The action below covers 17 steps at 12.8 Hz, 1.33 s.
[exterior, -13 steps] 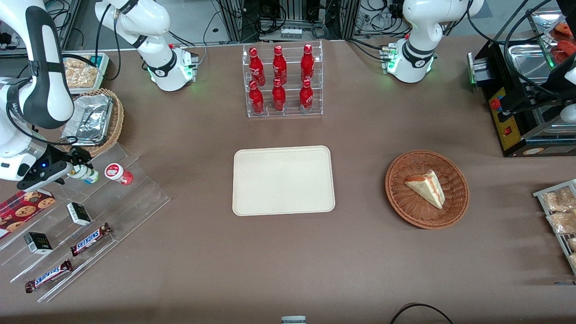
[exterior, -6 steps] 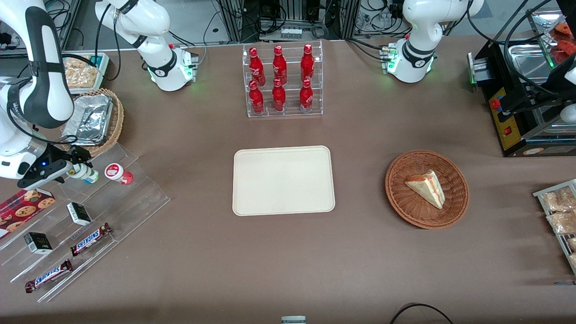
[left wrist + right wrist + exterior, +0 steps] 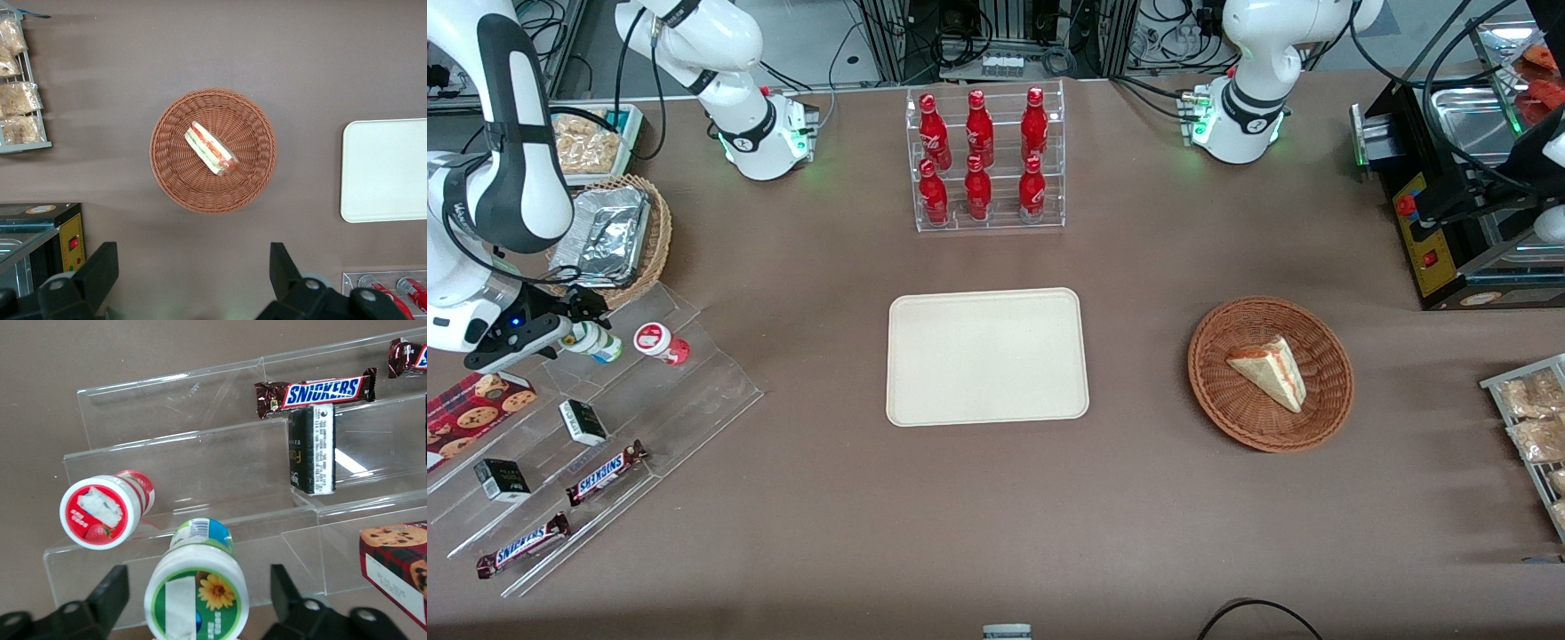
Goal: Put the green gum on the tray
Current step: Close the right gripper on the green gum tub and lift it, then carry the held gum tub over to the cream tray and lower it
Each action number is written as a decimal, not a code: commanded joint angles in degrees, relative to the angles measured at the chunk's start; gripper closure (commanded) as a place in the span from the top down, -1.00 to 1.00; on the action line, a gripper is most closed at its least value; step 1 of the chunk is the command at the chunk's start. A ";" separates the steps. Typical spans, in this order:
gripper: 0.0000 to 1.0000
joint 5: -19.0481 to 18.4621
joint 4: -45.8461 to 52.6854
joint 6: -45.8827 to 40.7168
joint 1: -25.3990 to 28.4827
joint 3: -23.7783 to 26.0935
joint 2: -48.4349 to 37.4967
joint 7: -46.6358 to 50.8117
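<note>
Green gum sits btwn spread gripper fingers, untouched.

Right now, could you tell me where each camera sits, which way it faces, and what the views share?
Front view: high, facing the arm bases; shows the table, tray, and gripper at the green gum.
Left wrist view: on the parked arm, looking down at the wicker basket; its own fingers show.
Right wrist view: looks down at the green gum between open fingers.
Shared: front and left wrist both show tray and basket.

Matt tray, glossy plastic green gum
</note>
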 commanded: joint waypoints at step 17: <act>-1.00 1.50 25.45 -35.49 24.17 0.95 -0.66 33.72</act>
